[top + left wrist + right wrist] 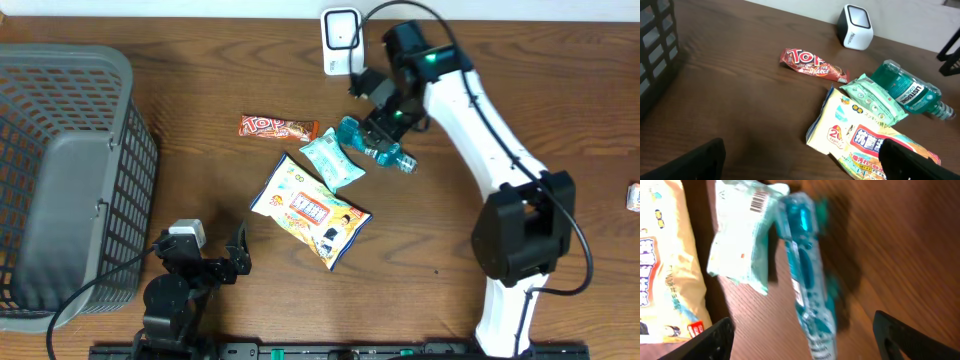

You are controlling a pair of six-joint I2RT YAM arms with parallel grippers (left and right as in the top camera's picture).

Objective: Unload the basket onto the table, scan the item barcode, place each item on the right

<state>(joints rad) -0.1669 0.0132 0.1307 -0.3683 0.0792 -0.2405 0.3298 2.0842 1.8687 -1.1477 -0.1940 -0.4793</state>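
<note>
A teal mouthwash bottle [375,143] lies on its side on the wooden table, cap pointing right, its left end resting against a pale green packet [331,158]. My right gripper [378,118] hovers just over the bottle, open. In the right wrist view the bottle [805,265] runs lengthwise between the two black fingers of the right gripper [805,340], with clear gaps on both sides. The white barcode scanner [341,40] stands at the table's far edge. My left gripper [802,160] stands open near the front edge, holding nothing.
A red chocolate bar [277,127] lies left of the bottle. A yellow wipes pack [310,208] sits in front of the green packet. A grey mesh basket [70,180] fills the left side. A small packet [634,196] lies at the right edge.
</note>
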